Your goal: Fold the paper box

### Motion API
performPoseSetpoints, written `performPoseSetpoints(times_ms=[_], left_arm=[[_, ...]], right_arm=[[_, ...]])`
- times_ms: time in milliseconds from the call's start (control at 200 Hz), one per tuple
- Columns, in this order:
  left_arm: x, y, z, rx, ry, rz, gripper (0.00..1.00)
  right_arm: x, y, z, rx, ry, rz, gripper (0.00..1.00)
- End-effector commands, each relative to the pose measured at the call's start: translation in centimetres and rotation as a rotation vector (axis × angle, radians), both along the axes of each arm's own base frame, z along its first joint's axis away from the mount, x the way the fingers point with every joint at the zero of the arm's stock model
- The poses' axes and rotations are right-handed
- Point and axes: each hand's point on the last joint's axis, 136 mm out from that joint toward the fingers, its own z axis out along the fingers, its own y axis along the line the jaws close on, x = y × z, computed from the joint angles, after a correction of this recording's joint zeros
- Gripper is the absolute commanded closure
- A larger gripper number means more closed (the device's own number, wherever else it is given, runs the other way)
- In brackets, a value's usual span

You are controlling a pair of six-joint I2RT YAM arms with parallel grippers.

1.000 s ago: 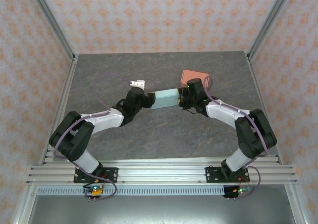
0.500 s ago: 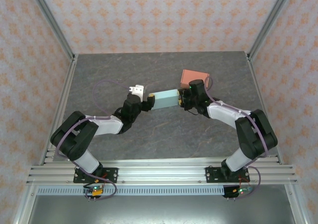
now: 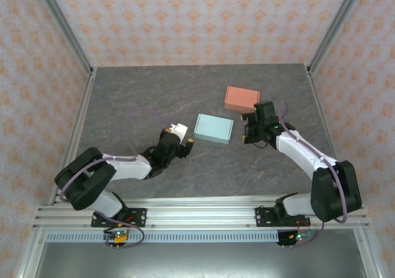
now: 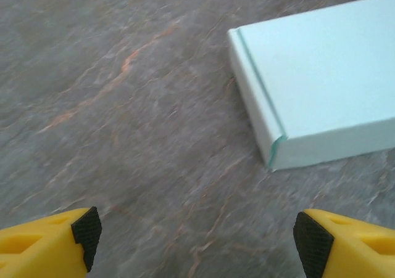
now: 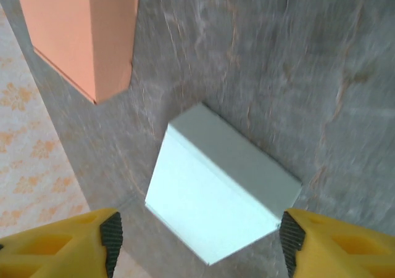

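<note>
Two claws are standing wide open, and we are gripping nothing in either. Our left claw [image 4: 197,232] is pointing low across the grey table [image 4: 123,105] with its yellow fingers [image 4: 43,247] spread far apart. The pale blue box [image 4: 321,87] is lying flat and closed ahead of this claw and slightly to its right, clear of both fingertips. Our right claw [image 5: 197,238] is also gaping, its black-padded tips set well apart. Through its wrist camera we are seeing the same blue box lying ahead of it, framed between the two fingers but touching neither. From above, the blue box is resting between our two claws. An orange box [image 3: 242,98] is sitting just beyond the right claw, near the blue box but apart from it.
</note>
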Motion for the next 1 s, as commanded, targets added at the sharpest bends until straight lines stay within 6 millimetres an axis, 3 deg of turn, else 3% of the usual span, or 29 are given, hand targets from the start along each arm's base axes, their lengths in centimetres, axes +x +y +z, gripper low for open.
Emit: performPoseSetpoints(times_ms=[0,80,120,225,325,415,521,616,691,766,876,996], left_arm=[[0.7,1.7,4.1,0.024,-0.093,0.078,0.15],[1.3,1.9,7.8,-0.025,-0.156,0.106,0.11],[1.7,2.2,9.6,-0.050,-0.175,0.120,0.01],[3.2,4.8,13.3,-0.094,-0.207,0.200,0.00],[4.8,9.1,15.1,-0.126,-0.180,0.295,0.00],[5.4,15.8,15.3,-0.122,-0.163,0.537,0.00],[5.1,20.1,14.5,-0.050,-0.152,0.623,0.00],[4.8,22.5,11.8,-0.013,-0.129,0.670,0.00],[5.5,21.7,9.5,-0.039,-0.097,0.550,0.00],[5.9,21.6,7.8,-0.048,-0.114,0.527,0.00],[7.0,21.4,6.8,-0.070,-0.113,0.493,0.00],[7.2,21.1,6.6,-0.059,-0.086,0.472,0.00]], right_arm=[[0.7,-2.6,1.1,-0.156,-0.072,0.039,0.26],[2.7,-4.1,3.1,-0.349,-0.183,0.159,0.20],[3.8,-4.9,4.6,-0.484,-0.234,0.234,0.17],[5.7,-6.7,8.6,-0.816,-0.347,0.397,0.02],[6.5,-9.3,12.1,-1.127,-0.450,0.406,0.01],[6.3,-10.8,14.2,-1.324,-0.577,0.337,0.01],[5.2,-12.6,13.3,-1.349,-0.593,0.277,0.01],[4.7,-13.5,10.1,-1.384,-0.541,0.287,0.01],[4.9,-13.5,6.8,-1.402,-0.498,0.360,0.01],[5.9,-11.7,3.8,-1.327,-0.545,0.499,0.01],[7.2,-9.1,3.5,-1.338,-0.642,0.687,0.01],[7.1,-11.7,2.7,-1.341,-0.522,0.632,0.01]])
